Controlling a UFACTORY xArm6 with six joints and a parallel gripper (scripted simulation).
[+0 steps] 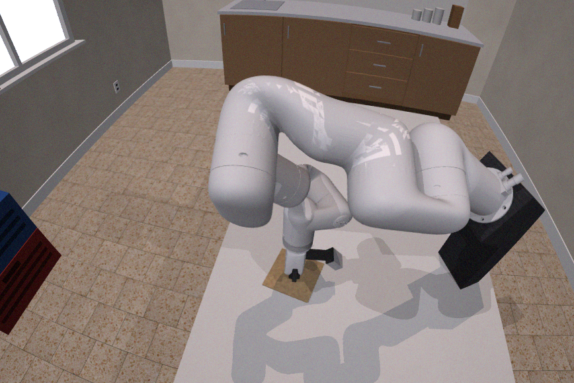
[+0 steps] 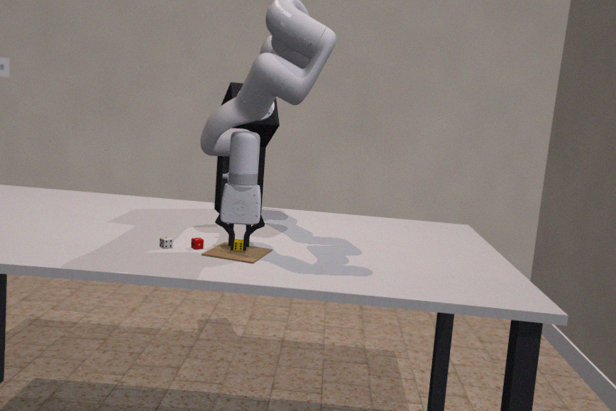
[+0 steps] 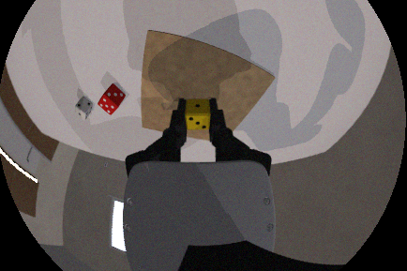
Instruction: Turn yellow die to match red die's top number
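My gripper (image 1: 293,276) (image 2: 238,247) (image 3: 197,107) points down and is shut on the yellow die (image 2: 238,245) (image 3: 198,120), one finger on each side. The die is over the tan mat (image 1: 274,276) (image 2: 256,253) (image 3: 253,82), at or just above its surface; I cannot tell a small gap. Its upper face appears to show three, its face toward the exterior camera six, and the opposite side one. The red die (image 2: 196,243) (image 3: 111,98) lies on the table, apart from the mat; its top appears to show five. In the top view the dice are hidden.
A white die (image 2: 166,243) (image 3: 83,106) lies on the table beyond the red one, apart from it. The white table (image 1: 417,355) (image 2: 398,267) extends around the mat. The arm's black base stand (image 1: 487,235) stands at the right in the top view.
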